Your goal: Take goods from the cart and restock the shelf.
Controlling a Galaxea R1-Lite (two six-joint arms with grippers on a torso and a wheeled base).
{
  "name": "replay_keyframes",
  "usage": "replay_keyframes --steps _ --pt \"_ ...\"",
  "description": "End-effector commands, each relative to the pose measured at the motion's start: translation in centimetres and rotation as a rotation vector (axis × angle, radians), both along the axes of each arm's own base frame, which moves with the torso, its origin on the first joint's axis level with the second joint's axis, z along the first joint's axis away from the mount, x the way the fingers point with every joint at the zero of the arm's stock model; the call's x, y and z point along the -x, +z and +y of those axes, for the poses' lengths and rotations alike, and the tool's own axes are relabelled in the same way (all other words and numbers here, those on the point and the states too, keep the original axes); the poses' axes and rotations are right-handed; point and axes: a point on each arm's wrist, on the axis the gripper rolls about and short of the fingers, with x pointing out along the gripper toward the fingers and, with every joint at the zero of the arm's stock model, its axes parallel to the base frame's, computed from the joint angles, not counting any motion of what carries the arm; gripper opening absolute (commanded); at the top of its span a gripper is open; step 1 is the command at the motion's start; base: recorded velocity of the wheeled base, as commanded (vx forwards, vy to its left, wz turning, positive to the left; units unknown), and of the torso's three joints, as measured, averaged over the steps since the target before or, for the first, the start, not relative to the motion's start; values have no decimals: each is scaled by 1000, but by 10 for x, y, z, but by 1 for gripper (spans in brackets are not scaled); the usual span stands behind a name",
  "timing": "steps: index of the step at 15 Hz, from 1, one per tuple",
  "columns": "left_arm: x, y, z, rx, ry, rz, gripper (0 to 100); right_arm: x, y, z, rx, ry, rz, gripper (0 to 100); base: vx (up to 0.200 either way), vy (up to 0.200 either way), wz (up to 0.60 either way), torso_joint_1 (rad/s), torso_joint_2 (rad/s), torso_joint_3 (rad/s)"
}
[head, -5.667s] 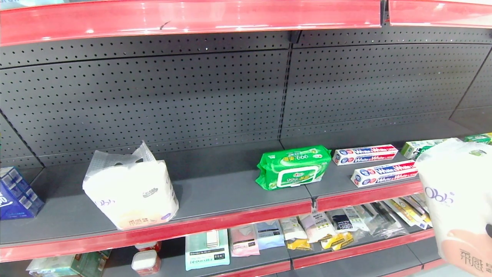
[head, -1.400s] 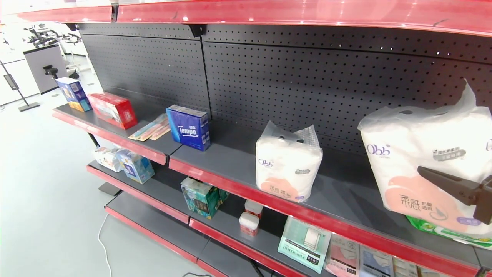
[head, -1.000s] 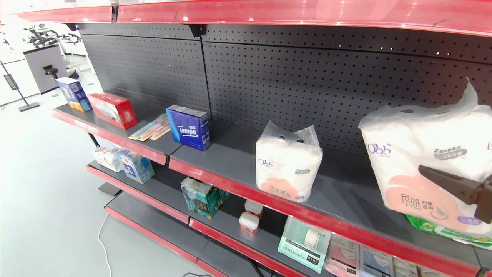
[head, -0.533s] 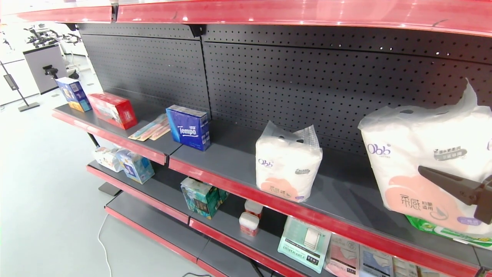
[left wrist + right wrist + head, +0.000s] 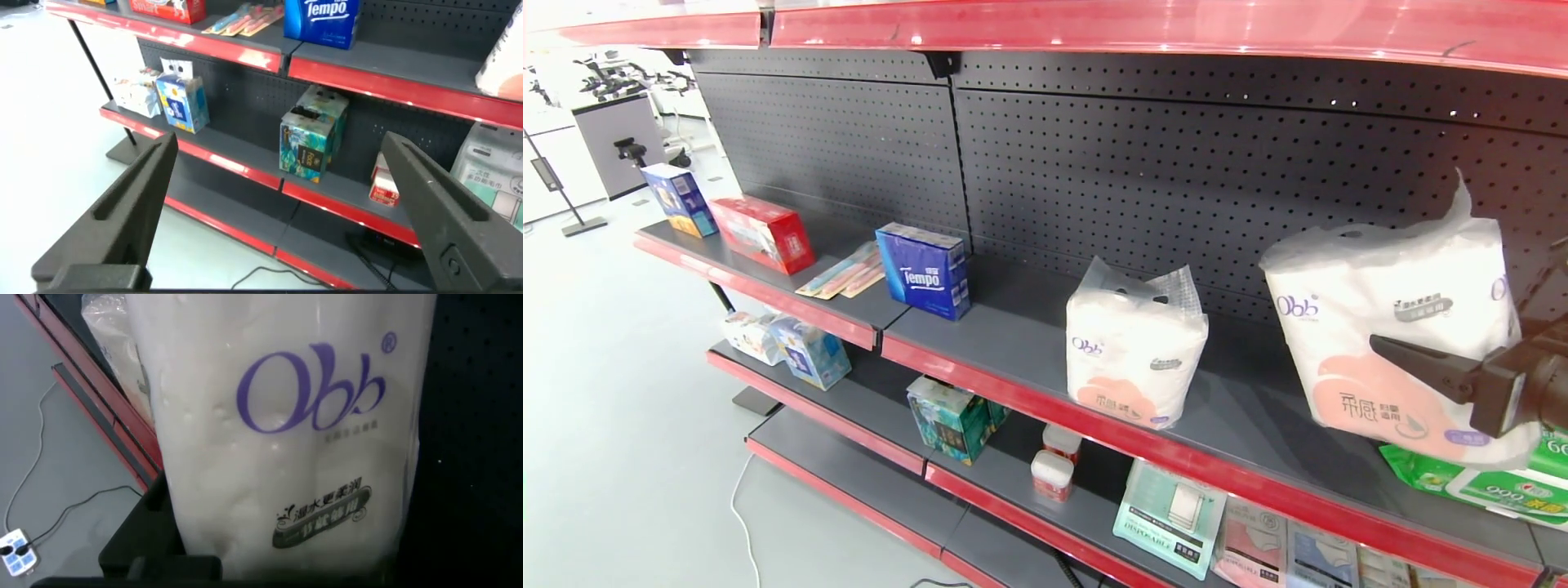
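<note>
R gripper (image 5: pixel 1392 327) fingers (image 5: pixel 1421 367) pinch white plastic-wrapped tissue pack w/ pink base (image 5: pixel 1388 278), low over dark grey red-edged shelf (image 5: pixel 1013 343), just above green wipes pack (image 5: pixel 1478 482); contact w/ it unclear. L gripper (image 5: pixel 279 140) fingers spread, empty, facing lower shelves (image 5: pixel 221 163).

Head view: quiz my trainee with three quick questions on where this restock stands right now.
1. True or false: the right gripper is shut on a white tissue pack.
2. The blue box stands on which side of the shelved tissue pack? A the robot's left; B the robot's right; C on top of it.
3. Fill in: the left gripper is ____.
Key: 1 true; 2 A; 3 open.
</note>
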Motion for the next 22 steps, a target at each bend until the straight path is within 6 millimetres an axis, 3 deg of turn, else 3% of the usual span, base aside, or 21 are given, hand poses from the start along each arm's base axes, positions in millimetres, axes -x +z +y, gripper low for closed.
replay_keyframes --steps 1,4,8,14,22 --pt "0 0 0 0 1 -1 100 -25 -12 2 -4 -7 29 0 0 0 0 0 0 0" --pt "0 0 0 0 1 -1 100 -50 -19 -3 -11 -40 4 0 0 0 0 0 0 0" --pt "0 0 0 0 1 -1 100 -64 -20 -10 -37 -46 23 0 0 0 0 0 0 0" --pt "0 0 0 0 1 -2 100 -118 -26 -28 -54 -29 -22 0 0 0 0 0 0 0" --pt "0 0 0 0 1 -1 100 -175 -47 -24 -112 313 4 0 0 0 0 0 0 0"
